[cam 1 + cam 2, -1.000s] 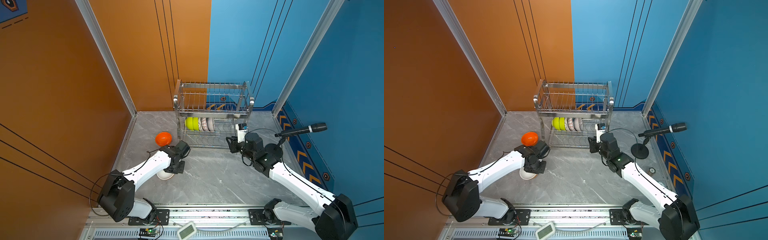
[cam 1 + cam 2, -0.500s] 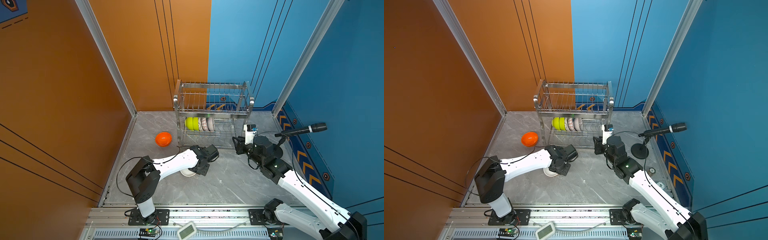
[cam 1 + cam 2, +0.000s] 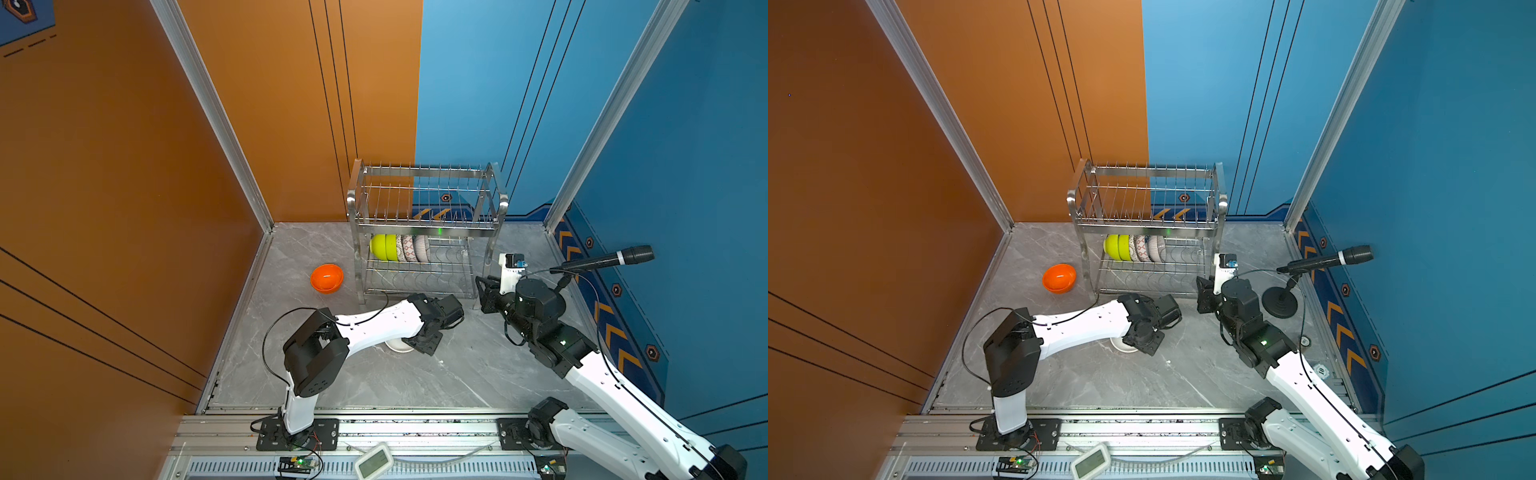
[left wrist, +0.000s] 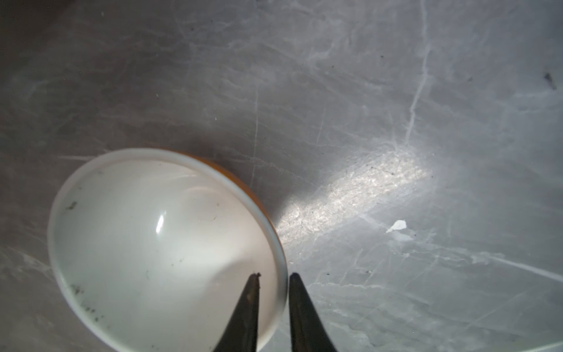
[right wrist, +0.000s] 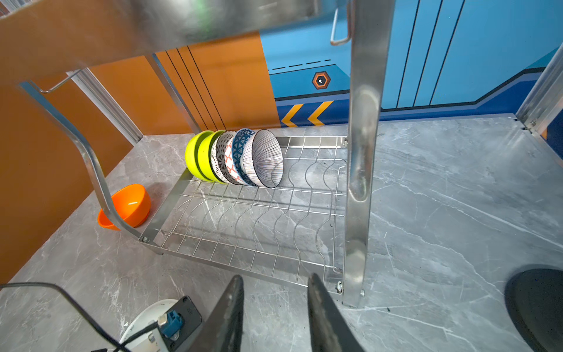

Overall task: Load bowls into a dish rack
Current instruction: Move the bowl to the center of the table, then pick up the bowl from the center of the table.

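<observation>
Your white bowl (image 4: 164,243) sits upright just in front of the dish rack (image 3: 424,226), with the left gripper (image 4: 274,275) slack astride its rim, likely parked within the other arm's reach. The right gripper (image 5: 275,277) hangs parted and empty at the rack's front, facing free lower-tier slots.

Left arm (image 3: 374,326) reaches forward and low, wrist bent so the left claw (image 4: 273,292) points straight down, jaws a narrow gap apart. Right arm (image 3: 598,376) stretches forward, the right claw (image 5: 274,295) pointing ahead and slightly down, jaws parted wider, nothing between them
</observation>
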`<state>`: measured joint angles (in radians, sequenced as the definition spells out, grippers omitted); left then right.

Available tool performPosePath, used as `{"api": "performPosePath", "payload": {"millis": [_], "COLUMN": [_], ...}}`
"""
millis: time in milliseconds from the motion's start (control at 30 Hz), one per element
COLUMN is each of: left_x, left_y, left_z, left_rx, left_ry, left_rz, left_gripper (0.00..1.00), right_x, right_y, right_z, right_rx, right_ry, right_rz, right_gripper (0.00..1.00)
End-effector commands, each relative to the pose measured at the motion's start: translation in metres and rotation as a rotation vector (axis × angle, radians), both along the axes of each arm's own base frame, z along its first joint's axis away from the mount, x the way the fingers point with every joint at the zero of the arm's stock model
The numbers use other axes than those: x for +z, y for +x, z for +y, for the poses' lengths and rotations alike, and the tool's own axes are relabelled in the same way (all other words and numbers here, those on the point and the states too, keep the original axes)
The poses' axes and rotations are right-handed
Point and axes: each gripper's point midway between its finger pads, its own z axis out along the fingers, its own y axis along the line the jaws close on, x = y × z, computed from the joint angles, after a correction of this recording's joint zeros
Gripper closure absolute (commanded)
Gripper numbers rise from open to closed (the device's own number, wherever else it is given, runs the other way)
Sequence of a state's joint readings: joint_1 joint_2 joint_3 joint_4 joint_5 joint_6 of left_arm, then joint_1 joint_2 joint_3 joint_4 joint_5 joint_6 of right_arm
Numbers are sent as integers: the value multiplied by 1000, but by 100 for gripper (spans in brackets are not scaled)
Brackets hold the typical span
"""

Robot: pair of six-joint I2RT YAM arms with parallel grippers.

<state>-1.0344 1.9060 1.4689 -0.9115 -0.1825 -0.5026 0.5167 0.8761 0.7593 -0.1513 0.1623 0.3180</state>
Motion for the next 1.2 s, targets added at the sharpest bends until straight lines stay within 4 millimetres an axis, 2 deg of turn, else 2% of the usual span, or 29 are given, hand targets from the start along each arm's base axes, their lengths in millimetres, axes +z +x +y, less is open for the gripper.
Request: {"api": "performPosePath", "payload": {"millis": [0, 133, 367, 600, 767, 800, 833, 867, 933, 1167], "left_x": [16, 41, 78, 99, 105, 95, 95, 95, 94, 89], "left_y": [-1, 4, 7, 15, 24, 22, 24, 25, 27, 30], "left_z": [-2, 0, 15, 71, 115, 127, 135, 140, 154, 188], "left_rx": [-9, 8, 21, 192, 361, 393, 417, 436, 479, 603], "left_ry": [-20, -80, -194, -364, -500, -493, -503, -508, -512, -555], "left_rz": [-11, -48, -95, -152, -177, -165, -168, -172, -182, -183], "left_gripper": [67, 57, 52, 44, 35, 32, 28, 25, 22, 11], "right_x": [-8, -6, -8, -19, -29, -33, -38, -43, -56, -99], "right_y": [-2, -1, -1, -5, -15, -18, -21, -22, -36, -71], "right_z": [-10, -12, -3, 18, 55, 64, 74, 80, 109, 167], "right_rx": [-28, -31, 10, 88, 222, 258, 296, 322, 440, 679], "right_ry": [-36, -40, -33, -55, -109, -135, -159, -175, -208, -368], "right_rz": [15, 12, 27, 66, 104, 115, 131, 151, 204, 355], "right_gripper": [64, 64, 64, 64, 63, 63, 62, 61, 60, 57]}}
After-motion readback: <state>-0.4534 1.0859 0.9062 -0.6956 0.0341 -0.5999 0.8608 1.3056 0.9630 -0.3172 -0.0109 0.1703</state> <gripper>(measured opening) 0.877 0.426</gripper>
